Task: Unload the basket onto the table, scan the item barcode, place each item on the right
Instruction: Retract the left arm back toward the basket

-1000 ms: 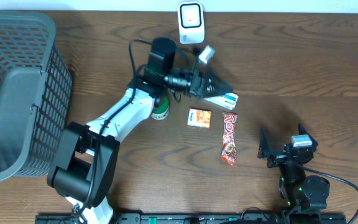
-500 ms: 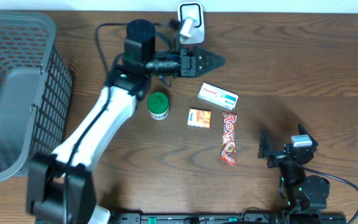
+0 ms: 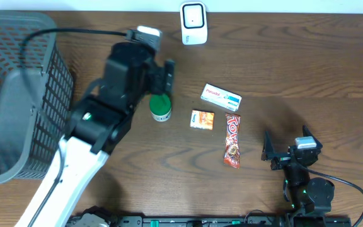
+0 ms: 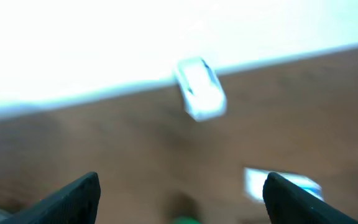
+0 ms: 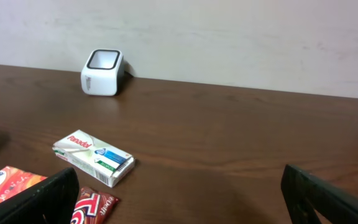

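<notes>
Overhead view: the left gripper (image 3: 167, 76) hung high above the dark wooden table (image 3: 307, 69), just behind the small white jar with a green lid (image 3: 161, 108). The left wrist view was badly blurred, but both fingers showed spread wide with nothing between them. We logged it as open and empty. The right gripper (image 3: 282, 153) sat parked at the near right edge, jaws likewise wide apart and holding nothing.

Four items lay on the wood, none lifted. The white cardboard medicine box with blue and green print (image 3: 221, 97) lay flat, nearest of the four to the white block-shaped barcode scanner (image 3: 193, 23) at the far edge, yet well apart from it. The small orange square packet (image 3: 202, 119) lay between the jar and the red plastic-wrapped candy bar (image 3: 232, 140). The grey mesh plastic basket (image 3: 17, 94) stood at far left.

We judged that no scan was under way: nothing sat before the scanner and nothing was gripped. We could not tell which item, if any, the left arm was meant to pick.

If one was meant, the next move called for lowering the left gripper over it and closing across its narrow sides. The item would then need lifting and carrying to the scanner. We saw no barcode on any upward face.
</notes>
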Available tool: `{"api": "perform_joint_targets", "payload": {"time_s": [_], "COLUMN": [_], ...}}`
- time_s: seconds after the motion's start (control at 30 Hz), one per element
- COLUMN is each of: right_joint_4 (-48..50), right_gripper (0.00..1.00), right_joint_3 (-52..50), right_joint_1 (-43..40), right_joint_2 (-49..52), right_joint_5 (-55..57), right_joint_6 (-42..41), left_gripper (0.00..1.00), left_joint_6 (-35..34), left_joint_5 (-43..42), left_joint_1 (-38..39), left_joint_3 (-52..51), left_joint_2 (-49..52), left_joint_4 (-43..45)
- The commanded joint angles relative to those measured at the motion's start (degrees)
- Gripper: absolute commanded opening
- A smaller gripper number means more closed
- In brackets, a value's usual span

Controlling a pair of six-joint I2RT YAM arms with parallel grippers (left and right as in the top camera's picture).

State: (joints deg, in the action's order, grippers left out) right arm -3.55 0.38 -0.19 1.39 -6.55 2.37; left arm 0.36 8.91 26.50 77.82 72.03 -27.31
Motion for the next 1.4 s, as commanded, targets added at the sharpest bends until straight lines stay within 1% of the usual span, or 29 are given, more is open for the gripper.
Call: {"api": "perform_joint_targets", "payload": {"time_s": [0.0,0.07,0.13,0.23,0.3,0.33,0.5,0.57,0.67,0.77,0.8,0.83,0.87,0.97,1.03,1.1,1.17,1.27,1.33,1.37], "right_joint_4": [-0.2,-0.2,-0.2,-0.2,-0.2,-0.2,-0.2,-0.2,-0.2,-0.2,-0.2,-0.2,-0.2,-0.2,-0.2,-0.2,-0.2,-0.2,-0.2,-0.2], "right_gripper": [0.99,0.99,0.99,0.99,0.99,0.99,0.99,0.99,0.99,0.99,0.99,0.99,0.99,0.99,0.99,0.99,0.99,0.99,0.99,0.99], "right_joint_3": [-0.1,-0.1,-0.1,-0.1,-0.1,-0.1,-0.1,-0.1,-0.1,-0.1,-0.1,-0.1,-0.1,-0.1,-0.1,-0.1,-0.1,-0.1,-0.1,-0.1], "right_joint_1": [0.5,0.5,0.5,0.5,0.5,0.5,0.5,0.5,0.5,0.5,0.5,0.5,0.5,0.5,0.5,0.5,0.5,0.5,0.5,0.5], "right_joint_2": [-0.2,-0.2,-0.2,-0.2,-0.2,-0.2,-0.2,-0.2,-0.2,-0.2,-0.2,-0.2,-0.2,-0.2,-0.2,-0.2,-0.2,-0.2,-0.2,-0.2], "right_joint_5": [0.1,0.1,0.1,0.1,0.1,0.1,0.1,0.1,0.1,0.1,0.1,0.1,0.1,0.1,0.1,0.1,0.1,0.1,0.1,0.1], "right_joint_6": [0.7,0.7,0.7,0.7,0.7,0.7,0.7,0.7,0.7,0.7,0.7,0.7,0.7,0.7,0.7,0.7,0.7,0.7,0.7,0.7], "left_gripper": [0.84,0.84,0.84,0.84,0.84,0.84,0.84,0.84,0.84,0.84,0.84,0.84,0.84,0.84,0.84,0.84,0.84,0.84,0.84,0.84], "left_joint_6": [16.7,21.8,26.2,32.4,33.9,34.4,33.8,32.1,32.0,31.9,31.9,32.0,31.9,30.5,26.5,23.1,22.7,22.6,22.6,22.7], "left_joint_5": [12.7,16.3,18.4,20.6,23.2,22.1,15.8,14.0,10.3,4.9,3.3,3.3,3.3,1.4,-0.5,-4.2,-8.5,-13.0,-13.2,-13.1], "left_joint_1": [-0.1,-0.5,-1.0,-1.9,-2.7,-3.2,-3.7,-3.8,-5.3,-8.3,-10.6,-12.2,-15.3,-20.3,-23.6,-26.4,-28.7,-28.3,-28.0,-28.0], "left_joint_3": [1.7,1.7,1.7,1.7,1.7,1.6,0.5,-1.1,-3.0,-4.6,-5.4,-5.7,-5.9,-6.3,-6.6,-7.3,-8.7,-11.2,-12.5,-13.3], "left_joint_2": [-3.4,-5.0,-6.5,-8.7,-10.7,-11.9,-23.1,-28.2,-35.3,-41.8,-45.2,-46.8,-49.0,-51.7,-53.3,-54.9,-56.8,-60.8,-63.9,-67.1], "left_joint_4": [5.5,11.4,15.2,14.8,12.3,12.0,6.6,6.4,6.4,6.8,6.8,6.8,6.8,6.8,6.4,5.2,4.2,5.0,5.8,6.2]}}
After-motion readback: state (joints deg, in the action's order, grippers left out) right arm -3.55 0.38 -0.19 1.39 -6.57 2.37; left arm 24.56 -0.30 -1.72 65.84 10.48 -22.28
